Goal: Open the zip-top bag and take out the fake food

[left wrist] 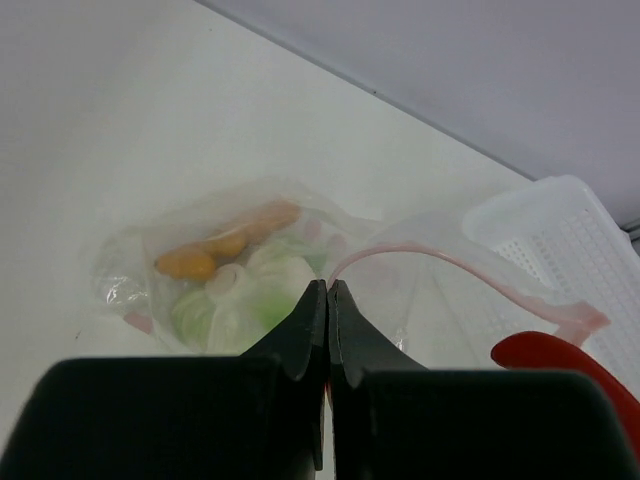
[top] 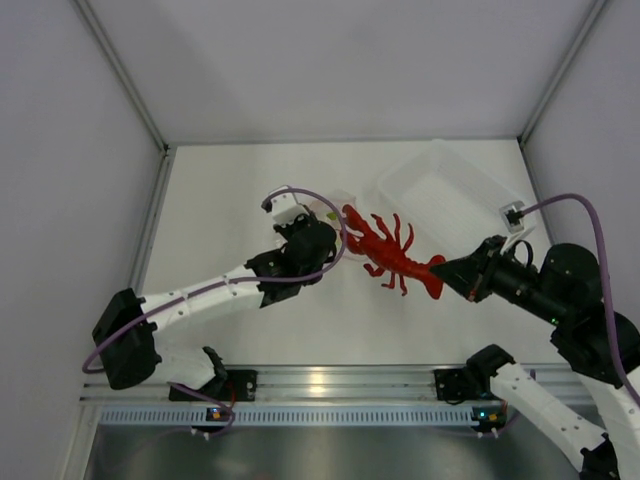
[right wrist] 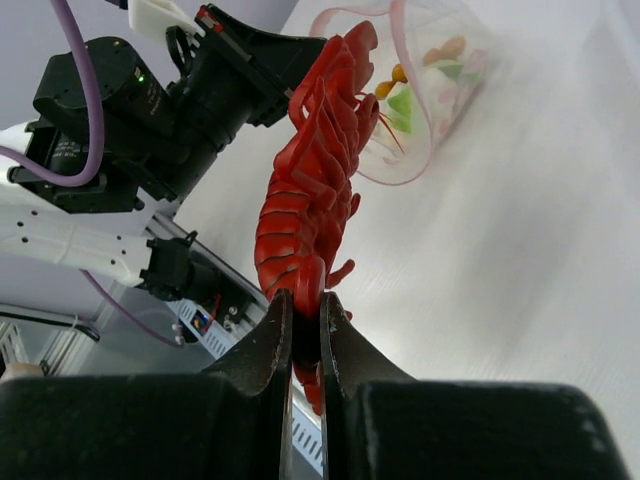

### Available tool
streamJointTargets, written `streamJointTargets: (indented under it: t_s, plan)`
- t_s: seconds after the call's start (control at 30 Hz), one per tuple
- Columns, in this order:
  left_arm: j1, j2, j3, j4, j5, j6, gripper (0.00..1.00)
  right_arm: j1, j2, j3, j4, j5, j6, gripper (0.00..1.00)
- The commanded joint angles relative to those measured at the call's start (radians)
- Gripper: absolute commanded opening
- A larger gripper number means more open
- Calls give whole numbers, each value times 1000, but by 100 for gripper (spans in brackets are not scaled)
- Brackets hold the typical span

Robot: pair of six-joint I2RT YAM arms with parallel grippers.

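Right gripper (right wrist: 304, 310): closed on the tail of the red lobster (top: 388, 252).
Left gripper (left wrist: 327, 292): pinched shut on the rim of the zip-top bag (left wrist: 135, 265); arm extended forward.
Bag, open-mouthed: orange piece (left wrist: 225, 243) and leafy piece (left wrist: 250, 297) are contained.

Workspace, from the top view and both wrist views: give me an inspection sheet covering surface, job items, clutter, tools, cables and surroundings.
Surface: white table, flat.
Job's things: zip-top bag open, with the orange piece and leafy vegetable piece inside; red lobster outside, claws near the bag's mouth.
Clutter: clear tray beyond the lobster.
Tools: left tool shut on the bag's rim; right tool shut on the lobster's tail.
Cables: left purple cable arcs close to the bag; right purple cable loops above its arm.
Surroundings: white enclosure walls; metal rail at the near edge.
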Motion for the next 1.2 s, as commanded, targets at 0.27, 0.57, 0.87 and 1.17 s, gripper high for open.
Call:
streamJointTargets:
  t_s: [0.27, 0.57, 0.87, 1.17]
  plan:
    - [69, -27, 7, -129, 55, -92, 0, -5, 35, 282, -100, 192, -55, 0]
    - [137, -116, -43, -148, 112, -105, 0, 18, 127, 315, -19, 473, -55, 0]
    - [138, -217, -56, -185, 242, -56, 0, -122, 380, 324, 156, 305, -37, 0]
    - [140, -272, -51, -205, 304, -4, 0, -727, 510, 98, 452, -354, 118, 0]
